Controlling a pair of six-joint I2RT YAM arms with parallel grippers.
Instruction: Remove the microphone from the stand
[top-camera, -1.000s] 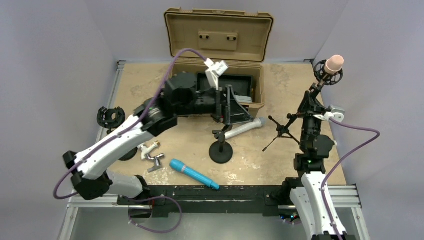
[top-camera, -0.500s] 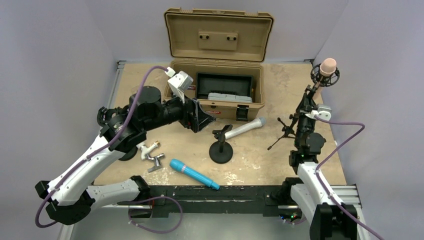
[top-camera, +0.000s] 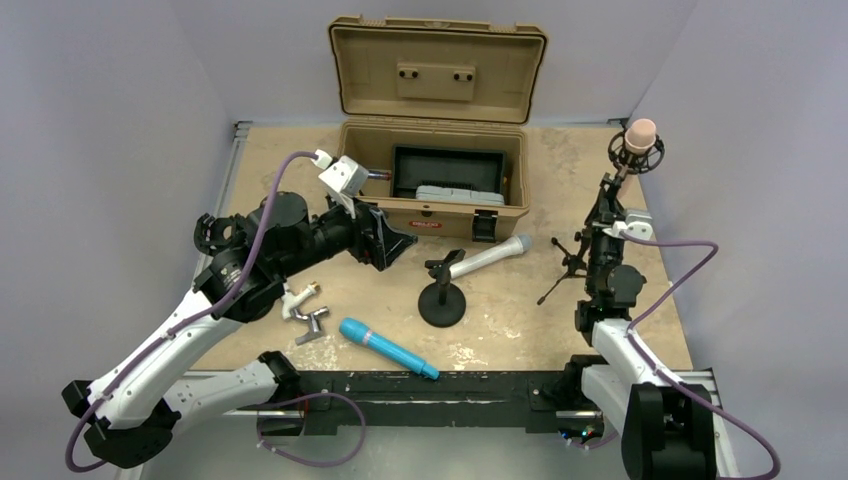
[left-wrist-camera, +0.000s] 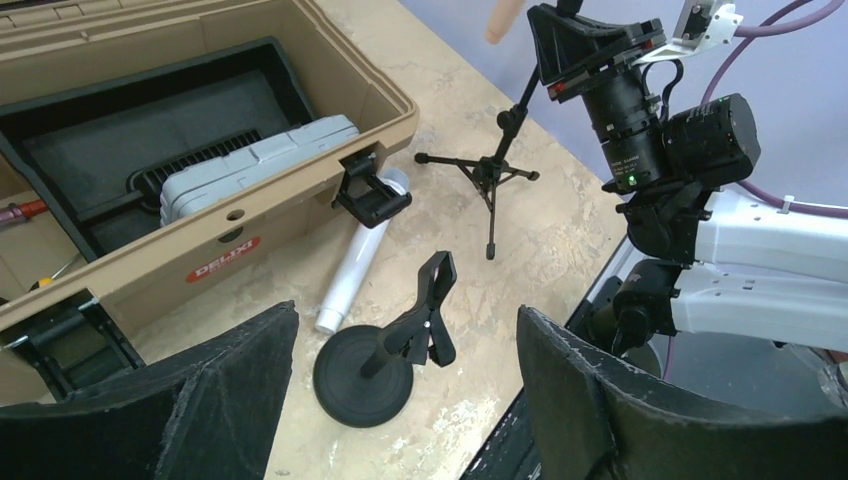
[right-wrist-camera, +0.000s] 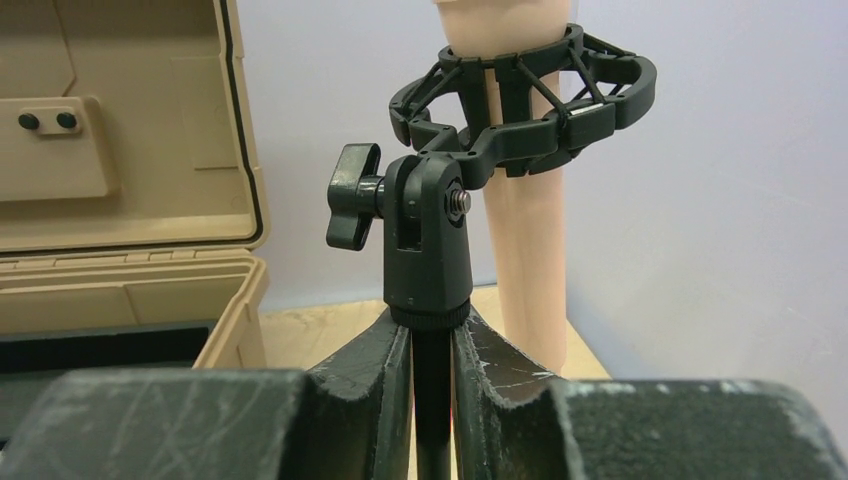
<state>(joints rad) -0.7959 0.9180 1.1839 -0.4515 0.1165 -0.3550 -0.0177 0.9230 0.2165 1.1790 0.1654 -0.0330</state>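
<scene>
I have the case (top-camera: 435, 60) at top centre of the frame. Below it, mid-frame, sits the round-base stand (top-camera: 442, 303), with a loose microphone (top-camera: 490, 255) lying just right of it, possibly touching its clip. The tripod stand (top-camera: 572, 262) is at right, holding the mounted microphone (top-camera: 640, 133) at upper right.

- L arm (top-camera: 190, 320) stretched fwd and inward, wrist angled down; L hand (top-camera: 396, 243) empty, fingers spread wide.
- R arm (top-camera: 606, 290) folded upright; R hand (right-wrist-camera: 432, 345) raised, fingers pinched on stand (right-wrist-camera: 428, 250) pole.
</scene>
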